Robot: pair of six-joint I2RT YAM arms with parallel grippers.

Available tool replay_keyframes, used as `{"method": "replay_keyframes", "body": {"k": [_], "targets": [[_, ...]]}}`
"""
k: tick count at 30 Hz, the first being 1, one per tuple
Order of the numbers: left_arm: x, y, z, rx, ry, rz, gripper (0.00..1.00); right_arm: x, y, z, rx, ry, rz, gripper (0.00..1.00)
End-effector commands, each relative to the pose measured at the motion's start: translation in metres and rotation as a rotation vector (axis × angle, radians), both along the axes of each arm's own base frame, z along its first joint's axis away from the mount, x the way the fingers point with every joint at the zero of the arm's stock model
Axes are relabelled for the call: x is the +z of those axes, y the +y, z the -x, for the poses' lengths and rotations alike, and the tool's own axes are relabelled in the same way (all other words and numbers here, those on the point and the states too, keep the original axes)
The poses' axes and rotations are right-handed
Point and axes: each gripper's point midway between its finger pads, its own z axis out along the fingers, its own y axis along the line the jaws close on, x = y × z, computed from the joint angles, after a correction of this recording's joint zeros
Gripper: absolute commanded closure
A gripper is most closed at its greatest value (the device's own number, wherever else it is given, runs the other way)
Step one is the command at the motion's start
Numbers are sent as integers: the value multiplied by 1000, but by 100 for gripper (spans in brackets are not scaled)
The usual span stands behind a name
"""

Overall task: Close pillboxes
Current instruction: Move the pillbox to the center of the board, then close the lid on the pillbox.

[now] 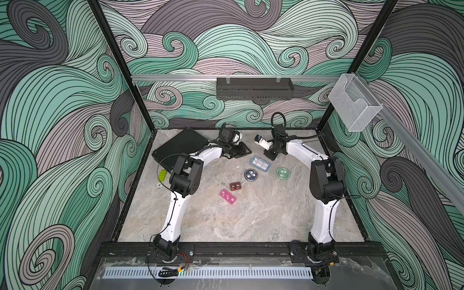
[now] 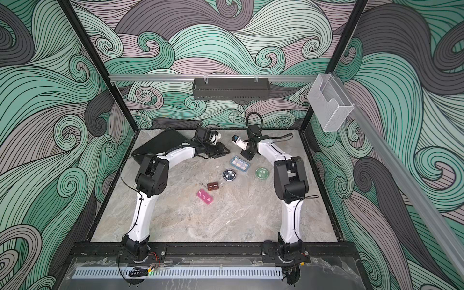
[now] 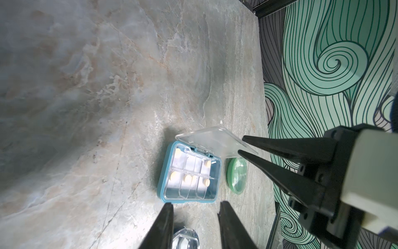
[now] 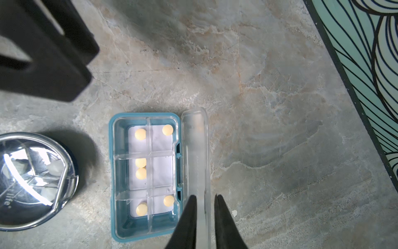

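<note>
Working on the light-blue pillbox [image 4: 146, 172], sitting flat on the table [image 4: 280, 86] apart from the black case [image 1: 180, 145], on the far side of the left gripper [image 3: 196, 203] from it. Straddling one corner of its raised clear lid [image 4: 196, 151] with the right gripper [image 4: 205, 195], jaws narrowly parted; not possible to tell whether pinching or merely bracketing. Hovering with the left gripper spread and empty, nearer the black case. Judging the pillbox light and apt to skate on the smooth stone, the thin lid stiff but slick and springy, the hinge fragile under twisting, the yellow pills [image 4: 141, 168] loose inside. Favouring a push on the lid's free edge, far from the hinge, while bracing the base, probably needing a firm final press for the snap.
</note>
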Motion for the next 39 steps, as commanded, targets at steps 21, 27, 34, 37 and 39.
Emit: {"method": "replay_keyframes", "body": {"k": [21, 27, 34, 37, 39], "targets": [[-42, -30, -6, -29, 59, -13, 69, 30, -7, 6, -166, 202, -290, 71], [-47, -30, -3, -30, 61, -21, 70, 16, -11, 14, -159, 248, -269, 70], [-54, -27, 1, -36, 59, -59, 72, 5, -19, 16, -147, 248, -218, 69], [-57, -24, 4, -46, 52, -95, 73, 2, -19, 16, -145, 252, -212, 70], [-60, -23, 5, -50, 54, -109, 73, 2, -19, 17, -144, 256, -218, 70]]}}
